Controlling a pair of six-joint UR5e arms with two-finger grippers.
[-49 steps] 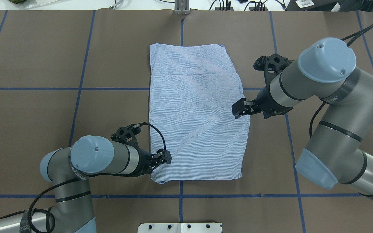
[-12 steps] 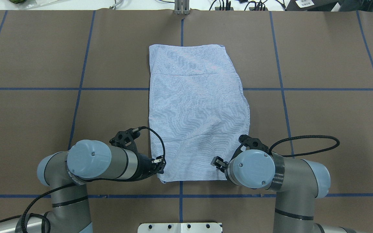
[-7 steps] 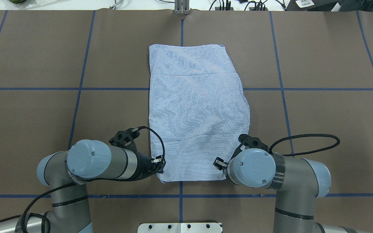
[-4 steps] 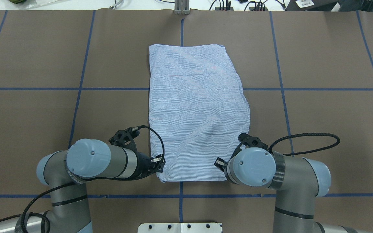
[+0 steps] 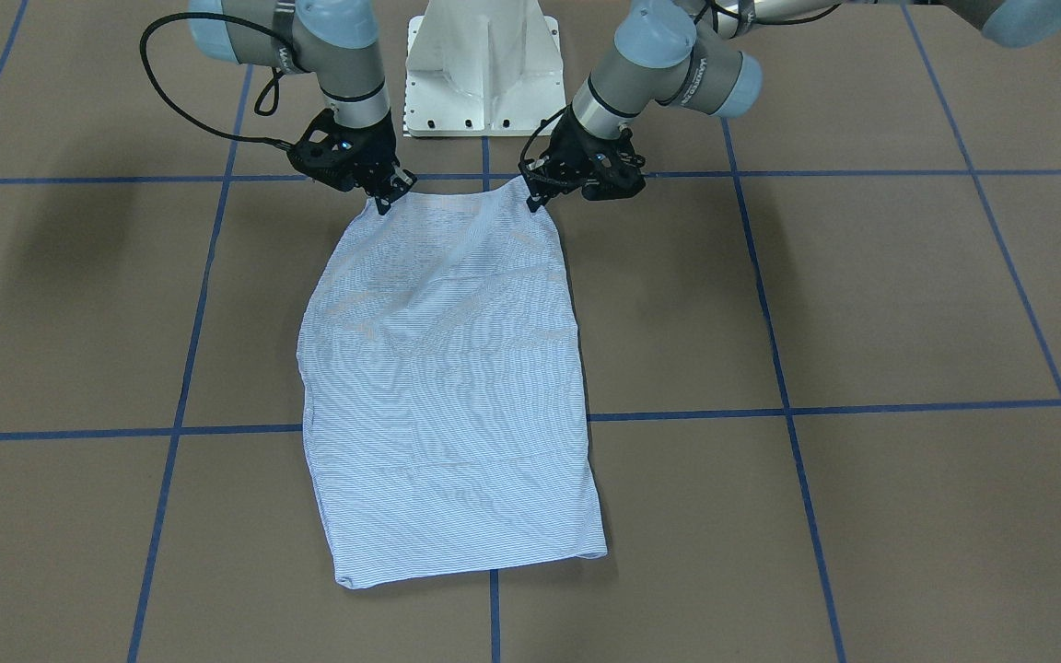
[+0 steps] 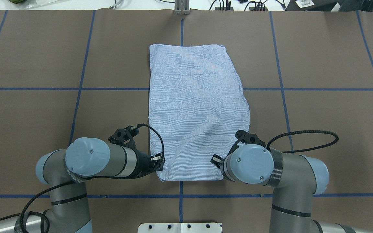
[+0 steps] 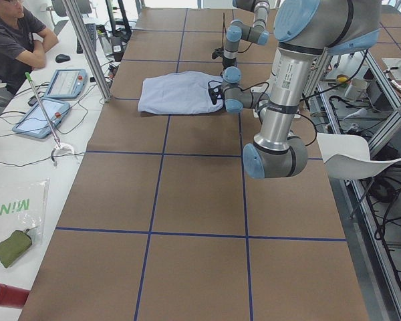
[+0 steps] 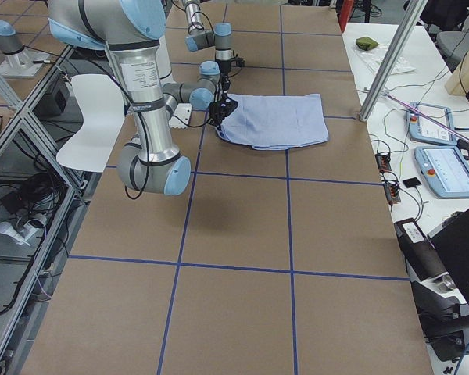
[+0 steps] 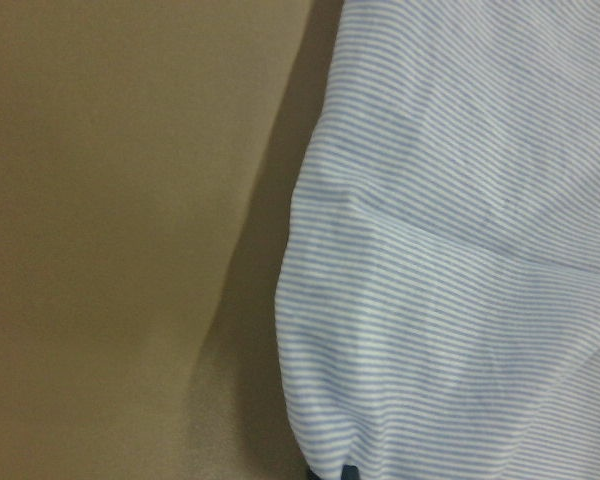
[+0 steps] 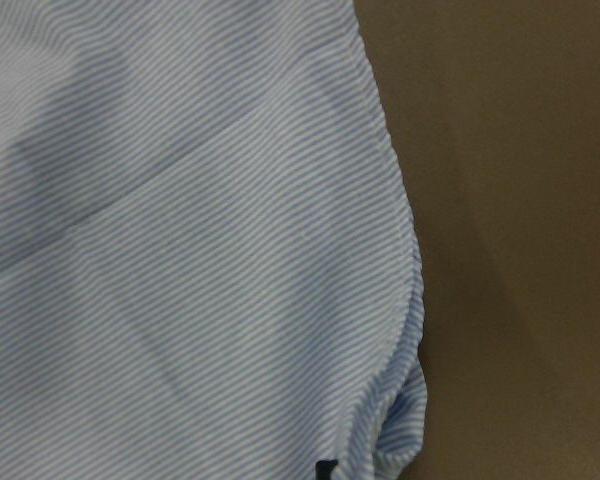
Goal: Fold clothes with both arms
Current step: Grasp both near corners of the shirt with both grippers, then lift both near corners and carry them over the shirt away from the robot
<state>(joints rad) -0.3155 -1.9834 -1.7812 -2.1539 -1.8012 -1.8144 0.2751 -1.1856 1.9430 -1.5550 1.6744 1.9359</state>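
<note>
Brown taped table (image 6: 44, 113); folded shirt (image 6: 196, 113) lies at its centre. Front view: left gripper (image 5: 538, 191) and right gripper (image 5: 390, 195) each pinch a shirt corner nearest the white base (image 5: 484, 55). Overhead view: the right arm's wrist hides its fingertips.

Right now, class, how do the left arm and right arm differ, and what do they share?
The left arm slants in low; the right arm stands steeper. The left arm's cable curls over the shirt; the right arm's cable loops wide over the table. Both pinch a shirt corner in shut jaws.
</note>
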